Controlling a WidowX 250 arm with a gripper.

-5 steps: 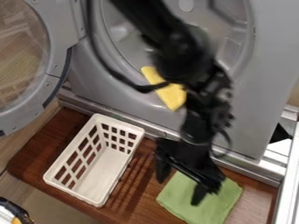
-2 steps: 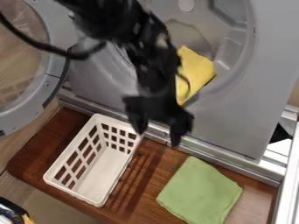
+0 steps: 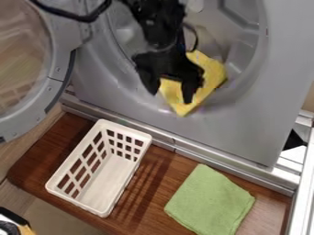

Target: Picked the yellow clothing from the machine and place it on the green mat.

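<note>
Right, my gripper (image 3: 171, 95) is at twelve o'clock in the camera view, jaws spread wide in front of the yellow clothing (image 3: 211, 75). What a bright patch against the grey! It lies slantwise in the mouth of the machine (image 3: 239, 124), just past twelve, straight-edged, partly covered by the jaws, one corner pointing to six. Green mat (image 3: 210, 201) at five o'clock, white basket (image 3: 107, 183) at seven.

No lettering to call here, folks, not a label, number or sign that can be read.
</note>
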